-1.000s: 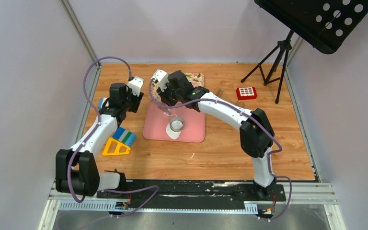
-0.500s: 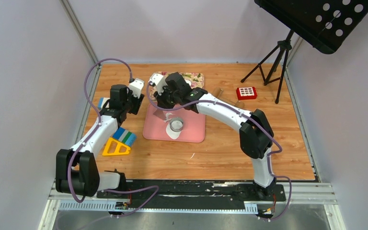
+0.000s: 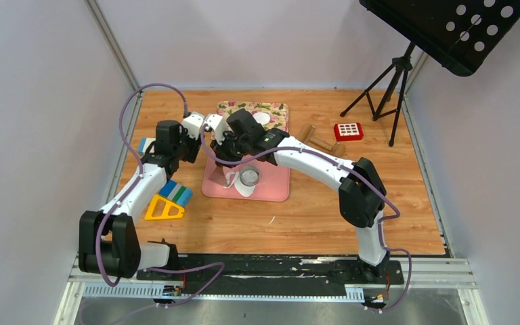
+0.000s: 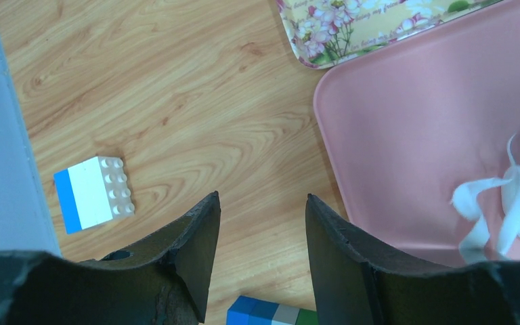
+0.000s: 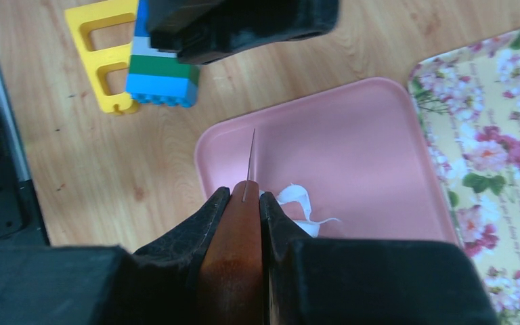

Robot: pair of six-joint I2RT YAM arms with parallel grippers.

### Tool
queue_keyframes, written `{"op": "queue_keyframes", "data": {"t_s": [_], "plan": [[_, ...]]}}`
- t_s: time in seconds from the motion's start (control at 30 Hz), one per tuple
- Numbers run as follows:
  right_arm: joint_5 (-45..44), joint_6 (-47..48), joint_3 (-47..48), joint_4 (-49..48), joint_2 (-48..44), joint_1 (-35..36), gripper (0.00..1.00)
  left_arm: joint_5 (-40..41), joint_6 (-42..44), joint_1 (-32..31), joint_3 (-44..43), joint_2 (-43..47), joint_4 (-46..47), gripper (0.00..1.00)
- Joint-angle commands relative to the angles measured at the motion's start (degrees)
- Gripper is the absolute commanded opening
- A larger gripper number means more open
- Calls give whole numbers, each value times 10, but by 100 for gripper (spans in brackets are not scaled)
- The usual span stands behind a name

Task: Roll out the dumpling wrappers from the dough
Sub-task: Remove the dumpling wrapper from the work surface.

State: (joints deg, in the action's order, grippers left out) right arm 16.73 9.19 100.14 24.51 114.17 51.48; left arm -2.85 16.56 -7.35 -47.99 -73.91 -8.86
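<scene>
My right gripper (image 3: pixel 229 158) is shut on a brown wooden-handled tool (image 5: pixel 233 257). Its thin metal blade (image 5: pixel 251 156) points at the left part of the pink tray (image 3: pixel 274 186). Curled white dough scraps (image 5: pixel 296 203) lie just right of the blade; they also show in the left wrist view (image 4: pixel 501 203). The metal ring cutter (image 3: pixel 248 177) stands on the flat white dough sheet (image 3: pixel 244 191). One round white wrapper (image 3: pixel 262 118) lies on the floral tray (image 3: pixel 244 107). My left gripper (image 4: pixel 261 200) is open and empty over bare wood left of the pink tray (image 4: pixel 413 122).
A white-blue block (image 4: pixel 95 193), a stacked coloured block (image 3: pixel 176 193) and a yellow triangle piece (image 3: pixel 163 208) lie on the left. A wooden rolling pin (image 3: pixel 318 141), a red box (image 3: pixel 347 131) and a tripod (image 3: pixel 379 95) are at the back right.
My right gripper has moved left and toward the near side with the tool, from the tray's far edge to beside the ring cutter. The floral tray is uncovered. The left arm is still.
</scene>
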Motion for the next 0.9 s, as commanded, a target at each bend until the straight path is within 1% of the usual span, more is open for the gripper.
{"op": "queue_keyframes", "data": {"t_s": [0.0, 0.2, 0.53, 0.77, 0.87], "plan": [[58, -36, 1, 33, -33, 15, 0, -12, -10, 3, 4, 18, 12, 57], [74, -41, 10, 37, -43, 15, 0, -15, -12, 4, 6, 20, 12, 57], [108, 6, 44, 71, -93, 16, 0, -16, -15, 4, 7, 13, 16, 57], [80, 45, 94, 105, -107, 17, 0, -15, -18, 4, 5, 11, 16, 57], [48, 76, 92, 124, -117, 17, 0, -14, -16, 4, 6, 10, 14, 58]]}}
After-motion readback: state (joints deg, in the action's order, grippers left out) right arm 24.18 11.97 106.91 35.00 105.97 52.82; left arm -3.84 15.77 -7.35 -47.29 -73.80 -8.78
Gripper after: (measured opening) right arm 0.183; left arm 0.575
